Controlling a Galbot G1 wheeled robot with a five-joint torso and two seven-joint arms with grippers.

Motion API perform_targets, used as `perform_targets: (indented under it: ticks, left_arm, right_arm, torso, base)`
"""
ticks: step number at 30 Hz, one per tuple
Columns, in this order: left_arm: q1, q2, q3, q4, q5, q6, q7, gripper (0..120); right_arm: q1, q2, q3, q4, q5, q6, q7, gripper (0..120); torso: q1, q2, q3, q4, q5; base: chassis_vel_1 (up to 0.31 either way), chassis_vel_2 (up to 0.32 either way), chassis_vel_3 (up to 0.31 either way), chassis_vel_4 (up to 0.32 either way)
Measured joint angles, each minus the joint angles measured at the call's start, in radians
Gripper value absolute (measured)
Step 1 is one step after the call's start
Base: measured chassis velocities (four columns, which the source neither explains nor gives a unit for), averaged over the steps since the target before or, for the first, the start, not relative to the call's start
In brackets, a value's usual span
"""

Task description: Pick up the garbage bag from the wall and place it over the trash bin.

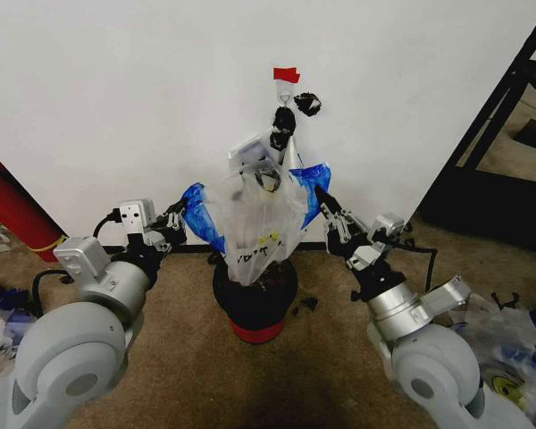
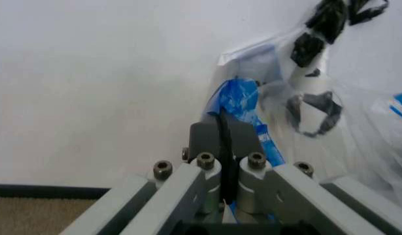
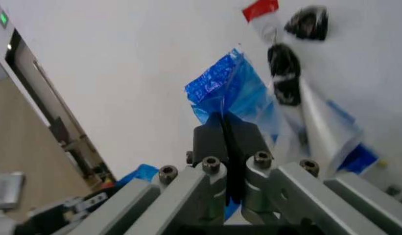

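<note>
The garbage bag is a thin see-through bag with blue handles, hanging stretched wide just above the trash bin, a small black bucket with a red bottom band. My left gripper is shut on the bag's left blue handle. My right gripper is shut on the right blue handle. The bag's lower end reaches into the bin's mouth. Behind it stands the white wall with a hook and a red tape patch.
Black knotted plastic lumps and another see-through bag hang from the hook behind the garbage bag. A big red cylinder stands at the left. Bags lie on the floor at both edges; a black frame is at the right.
</note>
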Motion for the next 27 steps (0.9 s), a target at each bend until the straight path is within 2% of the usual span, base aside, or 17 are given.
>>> perform_targets:
  ticks: [8, 11, 16, 18, 27]
  left_arm:
    - [0.014, 0.013, -0.091, 0.000, -0.063, -0.004, -0.021, 0]
    - [0.026, 0.006, -0.092, 0.000, -0.067, -0.005, -0.024, 0]
    - [0.069, -0.034, -0.033, 0.000, -0.057, -0.004, -0.031, 0]
    - [0.095, -0.059, 0.014, 0.000, -0.018, -0.005, -0.030, 0]
    - [0.083, -0.091, 0.114, 0.000, 0.039, -0.017, -0.025, 0]
  right_arm:
    - [-0.028, 0.006, -0.002, 0.063, 0.116, -0.056, 0.032, 0]
    - [-0.033, 0.010, -0.011, 0.071, 0.143, -0.065, 0.041, 0]
    - [-0.058, 0.034, -0.050, 0.046, 0.134, -0.075, 0.051, 0]
    - [-0.071, 0.048, -0.058, 0.016, 0.112, -0.073, 0.054, 0]
    - [-0.123, 0.057, -0.001, -0.001, 0.124, -0.056, 0.099, 0]
  torso:
    - [0.000, 0.000, 0.000, 0.0000, 0.0000]
    - [0.000, 0.000, 0.000, 0.0000, 0.0001]
    - [0.000, 0.000, 0.000, 0.0001, 0.0000]
    - [0.000, 0.000, 0.000, 0.0002, 0.0000]
    - [0.000, 0.000, 0.000, -0.0001, 0.0002]
  base:
    - [0.000, 0.000, 0.000, 0.000]
    - [0.000, 0.000, 0.000, 0.000]
    - [0.000, 0.000, 0.000, 0.000]
    - [0.000, 0.000, 0.000, 0.000]
    - [0.000, 0.000, 0.000, 0.000]
